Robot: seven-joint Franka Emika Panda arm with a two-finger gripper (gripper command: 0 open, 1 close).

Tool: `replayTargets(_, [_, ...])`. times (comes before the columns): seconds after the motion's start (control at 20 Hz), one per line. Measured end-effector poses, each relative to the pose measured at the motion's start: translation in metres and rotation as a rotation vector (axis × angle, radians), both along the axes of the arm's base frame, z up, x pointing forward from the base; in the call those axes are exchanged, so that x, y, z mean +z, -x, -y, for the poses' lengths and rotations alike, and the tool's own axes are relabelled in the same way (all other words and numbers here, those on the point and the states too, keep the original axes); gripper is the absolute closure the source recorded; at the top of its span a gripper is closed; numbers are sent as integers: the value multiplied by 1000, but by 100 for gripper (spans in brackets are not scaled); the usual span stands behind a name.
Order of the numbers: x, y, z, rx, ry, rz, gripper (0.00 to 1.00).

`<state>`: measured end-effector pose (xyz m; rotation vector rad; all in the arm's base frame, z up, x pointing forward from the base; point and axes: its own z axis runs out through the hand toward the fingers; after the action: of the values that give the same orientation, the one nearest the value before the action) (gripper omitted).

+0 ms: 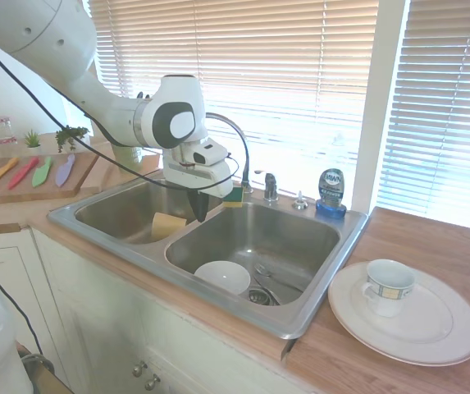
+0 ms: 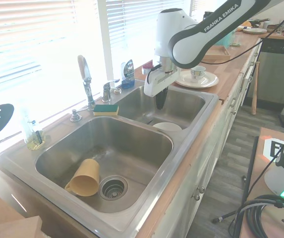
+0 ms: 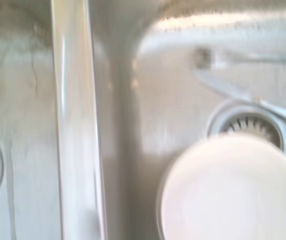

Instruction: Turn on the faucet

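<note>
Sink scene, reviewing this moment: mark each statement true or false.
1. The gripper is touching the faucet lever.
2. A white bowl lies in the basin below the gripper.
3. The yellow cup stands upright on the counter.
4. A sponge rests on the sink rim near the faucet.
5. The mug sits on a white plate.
1. False: the gripper hangs over the sink divider, apart from the faucet lever.
2. True: the white bowl is there.
3. False: the yellow cup lies on its side in the other basin.
4. True: the sponge.
5. True: the mug on the plate.

Wooden counter [image 1: 431,246]: sink [image 1: 333,271], plate [image 1: 431,332].
</note>
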<state>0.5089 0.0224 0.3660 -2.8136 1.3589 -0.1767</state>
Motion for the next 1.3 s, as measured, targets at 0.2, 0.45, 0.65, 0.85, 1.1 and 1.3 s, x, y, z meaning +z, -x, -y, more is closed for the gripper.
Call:
replayTargets(0.2, [0, -46, 3, -18, 4, 22, 100])
replayTargets(0.45, [2, -106, 14, -48, 9, 35, 100])
replayTargets(0.65, [3, -147, 24, -73, 22, 40, 100])
replayTargets(0.85, [3, -178, 24, -82, 28, 44, 100])
replayTargets(1.1, [3, -200, 21, -103, 31, 70, 100])
replayTargets(1.3, [9, -205, 21, -149, 71, 132, 100])
